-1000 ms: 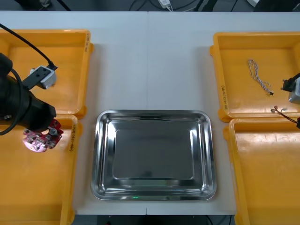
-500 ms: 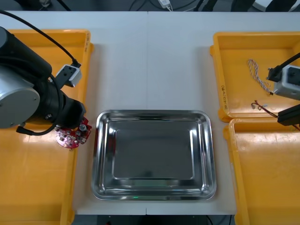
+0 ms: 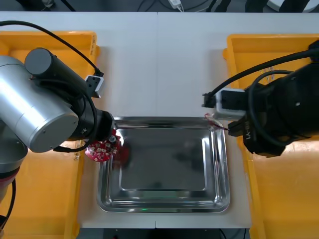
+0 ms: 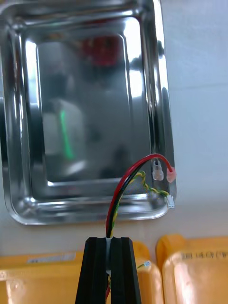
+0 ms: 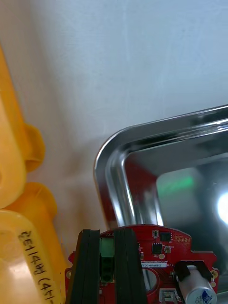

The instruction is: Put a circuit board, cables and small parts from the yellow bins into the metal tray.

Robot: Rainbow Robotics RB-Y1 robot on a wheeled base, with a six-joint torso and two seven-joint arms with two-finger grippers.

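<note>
Left pincer [image 5: 107, 233] pinched the red circuit board [image 5: 159, 251] over the rim of the metal tray [image 3: 164, 206]; dropped there, it might tip outside. Right pincer [image 4: 108, 241] clamped the red and yellow cable [image 4: 124, 183].

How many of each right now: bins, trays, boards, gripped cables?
yellow plastic bins: 4
shiny metal tray: 1
round red circuit board, held in left gripper: 1
red and yellow cable, held in right gripper: 1
Total: 7
</note>
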